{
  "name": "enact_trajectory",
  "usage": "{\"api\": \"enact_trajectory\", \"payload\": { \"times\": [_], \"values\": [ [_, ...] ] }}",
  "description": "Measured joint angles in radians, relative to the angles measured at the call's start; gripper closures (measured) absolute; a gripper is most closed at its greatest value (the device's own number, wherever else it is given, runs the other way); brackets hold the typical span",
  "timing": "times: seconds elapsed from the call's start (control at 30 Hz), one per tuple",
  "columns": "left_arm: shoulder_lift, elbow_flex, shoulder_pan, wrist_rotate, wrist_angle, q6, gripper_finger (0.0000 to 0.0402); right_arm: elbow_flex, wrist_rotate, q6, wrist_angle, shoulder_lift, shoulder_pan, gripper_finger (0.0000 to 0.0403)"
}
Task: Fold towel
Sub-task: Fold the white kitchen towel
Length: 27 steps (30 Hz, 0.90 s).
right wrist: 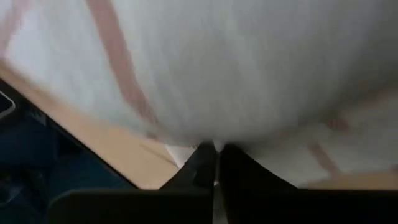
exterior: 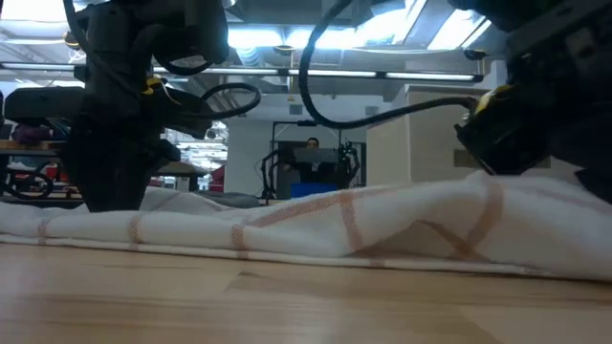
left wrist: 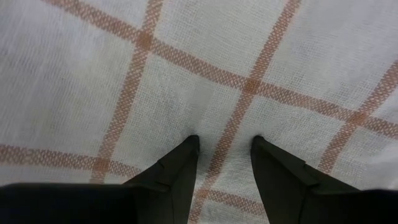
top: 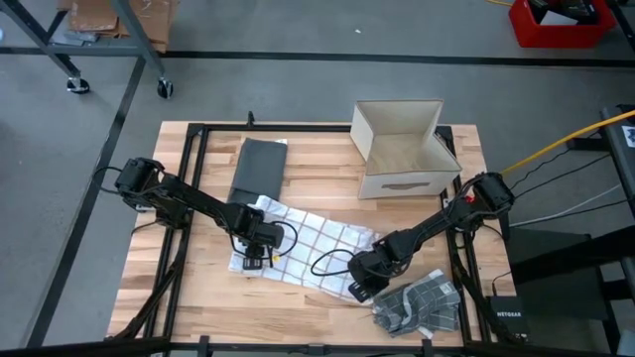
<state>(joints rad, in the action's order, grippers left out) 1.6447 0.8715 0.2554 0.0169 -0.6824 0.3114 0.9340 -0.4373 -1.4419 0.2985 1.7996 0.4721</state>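
The white towel with orange checks (top: 317, 243) lies spread and rumpled on the wooden table (top: 198, 307); the low view shows the towel (exterior: 335, 225) humped toward its right end. My left gripper (top: 254, 256) stands over the towel's left near part, pointing down, fingers apart (left wrist: 224, 140). My right gripper (top: 359, 288) is at the towel's right near corner, shut (right wrist: 216, 146) on the cloth. My left gripper sets both open fingertips (left wrist: 186, 146) down on the towel's flat top surface (left wrist: 224, 118) from above; the cloth between them lies on the table, not gathered. My right gripper pinches the towel's edge (right wrist: 214, 142) at the right near corner between its two fingers, slanting down from the table's right. The cloth bulges up just beyond the fingers (right wrist: 249, 74); the rest lies on the table.
A dark grey folded cloth (top: 260, 169) lies at the far left of the towel. An open cardboard box (top: 402, 149) stands at the far right. A crumpled grey checked cloth (top: 417, 307) lies at the near right, close to my right gripper.
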Motion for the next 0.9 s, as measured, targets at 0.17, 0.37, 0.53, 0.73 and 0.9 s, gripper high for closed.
{"api": "enact_trajectory", "payload": {
  "times": [0.17, 0.37, 0.53, 0.73, 0.9],
  "values": [
    [0.000, 0.000, 0.001, -0.002, -0.036, 0.004, 0.0257, 0.001, -0.010, -0.058, 0.024, 0.000, 0.024, 0.0390],
    [0.000, 0.000, 0.002, -0.028, -0.040, 0.000, 0.0257, 0.005, 0.014, -0.145, 0.089, -0.004, 0.081, 0.0380],
    [0.000, 0.000, 0.002, -0.033, -0.040, -0.011, 0.0257, 0.003, 0.057, -0.149, 0.064, -0.006, 0.099, 0.0378],
    [0.000, -0.001, 0.002, -0.039, -0.043, 0.012, 0.0257, 0.001, 0.161, -0.152, 0.072, -0.035, 0.099, 0.0378],
    [-0.028, -0.004, 0.002, -0.025, -0.041, 0.066, 0.0276, -0.001, 0.339, -0.149, 0.162, -0.136, 0.100, 0.0378]
  ]
}}
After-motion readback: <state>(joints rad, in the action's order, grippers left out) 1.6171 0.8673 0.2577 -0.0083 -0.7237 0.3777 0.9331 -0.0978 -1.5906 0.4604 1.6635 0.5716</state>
